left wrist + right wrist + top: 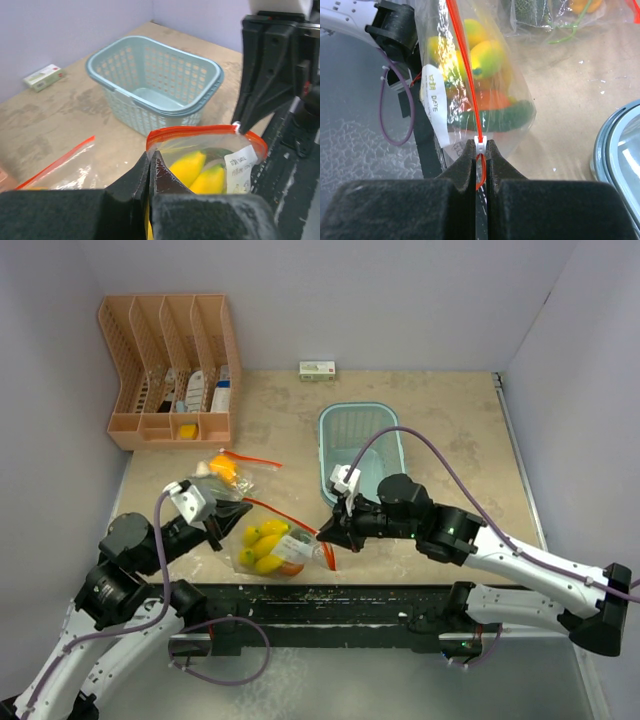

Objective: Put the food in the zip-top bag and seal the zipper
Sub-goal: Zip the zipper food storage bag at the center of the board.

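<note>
A clear zip-top bag [270, 545] with a red zipper hangs between my two grippers near the table's front edge. Inside it are yellow mangoes [487, 55], a small orange fruit [492, 100] and a long green vegetable [512, 114]. The left gripper [150, 156] is shut on the bag's left top corner, with the mangoes [192, 167] just behind its tips. The right gripper [479, 147] is shut on the white zipper slider [479, 141] at the bag's other end. From above, the left gripper [243, 508] and right gripper [322, 536] flank the bag.
A second clear bag [228, 472] holding orange and green items lies behind the left gripper. A light blue mesh basket [362, 452] stands at the middle right. A pink desk organiser [170, 370] is at the back left, a small box [317, 369] at the back wall.
</note>
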